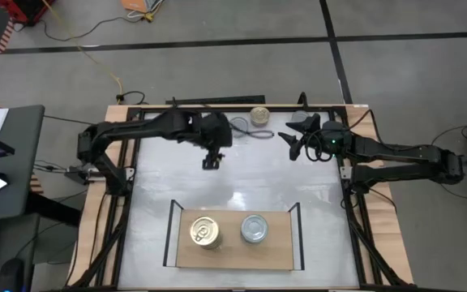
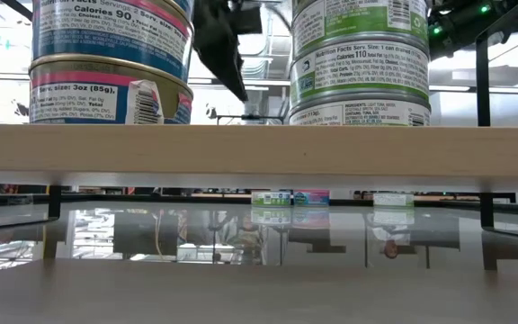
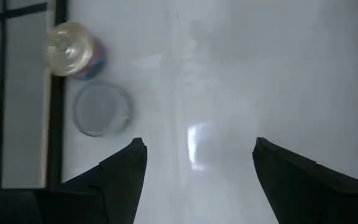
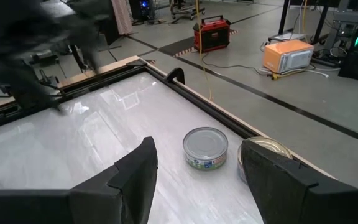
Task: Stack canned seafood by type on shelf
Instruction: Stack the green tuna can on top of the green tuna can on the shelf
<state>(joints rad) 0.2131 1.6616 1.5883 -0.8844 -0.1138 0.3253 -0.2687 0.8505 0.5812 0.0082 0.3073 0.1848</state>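
Note:
On the wooden shelf [image 1: 274,251] at the table's near edge stand two stacks of canned seafood: a gold-lidded one [image 1: 205,233] with blue and pink labels [image 2: 106,63] and a silver-lidded one [image 1: 254,229] with green labels [image 2: 358,58]. By the far edge, a silver-lidded can [image 1: 239,126] [image 3: 101,110] [image 4: 205,147] and a gold-lidded can [image 1: 259,114] [image 3: 73,48] rest on the white tabletop. My left gripper [image 1: 211,162] [image 3: 197,155] hangs open over the table's middle, tilted down, holding nothing. My right gripper [image 1: 297,139] [image 4: 197,150] stands open, just right of the two loose cans.
Black metal uprights [image 1: 169,231] stand at both ends of the shelf. A black frame [image 1: 128,203] runs along the table's sides and far edge. Bare white tabletop [image 1: 242,182] lies between the loose cans and the shelf.

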